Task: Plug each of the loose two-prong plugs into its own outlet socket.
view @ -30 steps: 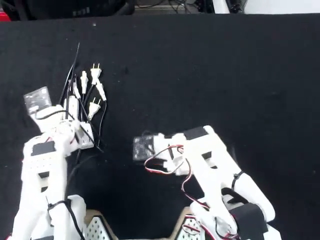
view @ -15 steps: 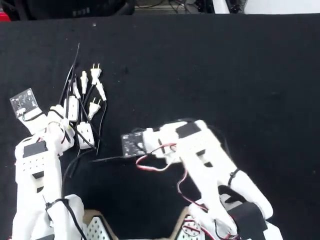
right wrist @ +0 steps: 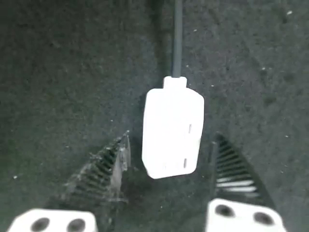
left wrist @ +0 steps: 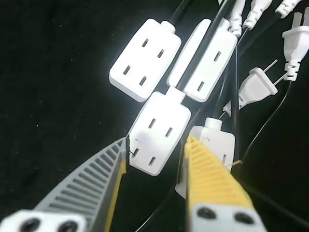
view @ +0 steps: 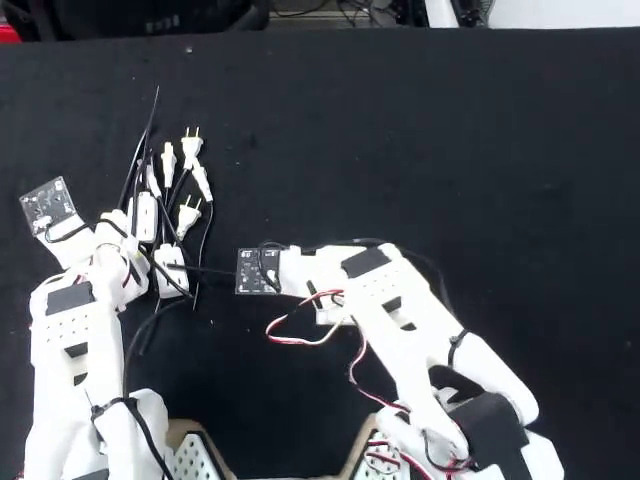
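1. My left gripper (left wrist: 157, 144) has its jaws apart, straddling a socket (left wrist: 155, 126) at frame centre. The grey finger sits at its lower-left corner and the yellow finger just beside its right edge. I judge it not clamped.
2. That socket's long axis runs up the frame, tilted slightly right, in line with my fingers. Its slots face the camera.
3. My right gripper (right wrist: 172, 136) also has its jaws apart and holds nothing. A second socket (right wrist: 173, 129) lies between the fingers with a gap on each side. Its long axis runs up the frame, and its cord (right wrist: 177, 38) leaves at the top, away from me.
4. In the high view the plugs (view: 188, 212) lie upper left, prongs up-frame, near my left arm and well apart from my right. The left arm is nearer.
5. Judgement: both grippers frame sockets, not plugs, so a plug must be fetched next.
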`<state>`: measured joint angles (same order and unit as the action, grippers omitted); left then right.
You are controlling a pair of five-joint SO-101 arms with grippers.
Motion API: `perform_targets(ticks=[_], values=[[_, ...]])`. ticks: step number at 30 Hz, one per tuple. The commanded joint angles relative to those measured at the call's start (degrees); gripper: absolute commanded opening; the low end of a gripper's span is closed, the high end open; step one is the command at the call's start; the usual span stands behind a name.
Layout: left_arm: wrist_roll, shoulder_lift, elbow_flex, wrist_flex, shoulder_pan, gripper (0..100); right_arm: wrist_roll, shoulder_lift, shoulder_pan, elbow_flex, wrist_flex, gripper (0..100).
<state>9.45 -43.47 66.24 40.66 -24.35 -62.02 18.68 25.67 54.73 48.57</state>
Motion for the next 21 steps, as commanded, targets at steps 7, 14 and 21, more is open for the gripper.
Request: perform_targets(ticks=[7, 14, 21], values=[[0.62, -1.49, -3.65, -0.09, -0.48, 20, 5.71, -0.13, 5.1, -7.78, 4.4, 23.7], [1.23, -0.97, -5.49, 0.18, -6.9, 20, 37.1, -6.73, 6.59, -15.6, -6.07, 23.3], [5.63, -0.97, -6.2, -0.09, -13.23, 20, 49.67, -23.6, 10.2, -16.48, -22.51, 23.3]])
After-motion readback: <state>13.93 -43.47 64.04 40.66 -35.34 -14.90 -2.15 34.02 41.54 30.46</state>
